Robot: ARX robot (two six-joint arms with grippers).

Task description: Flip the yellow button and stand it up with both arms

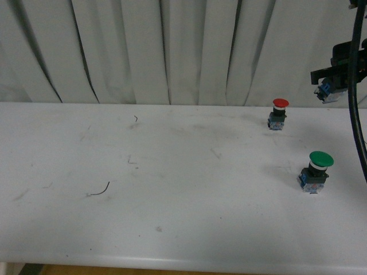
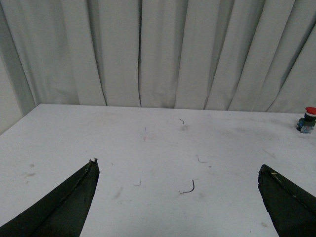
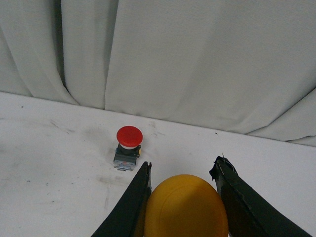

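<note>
The right gripper (image 3: 183,164) clamps the yellow button (image 3: 185,207) by its cap, off the table (image 1: 172,172). The left gripper (image 2: 177,165), jaws apart, can stay clear; the button should stand on its base squarely on the table before any release.

yellow button (image 3: 185,207): orange-yellow cap
red button (image 1: 278,113): red cap, blue base
green button (image 1: 316,171): green cap, white ring, blue base
right gripper (image 3: 183,165): black
left gripper (image 2: 178,165): black
table (image 1: 172,189): white, grey scuffs
curtain (image 1: 172,51): off-white, shadowed folds

Cropped parts
The yellow button (image 3: 185,207) was cut by the frame edge; the right gripper (image 1: 325,81), at two o'clock, was cropped.
</note>
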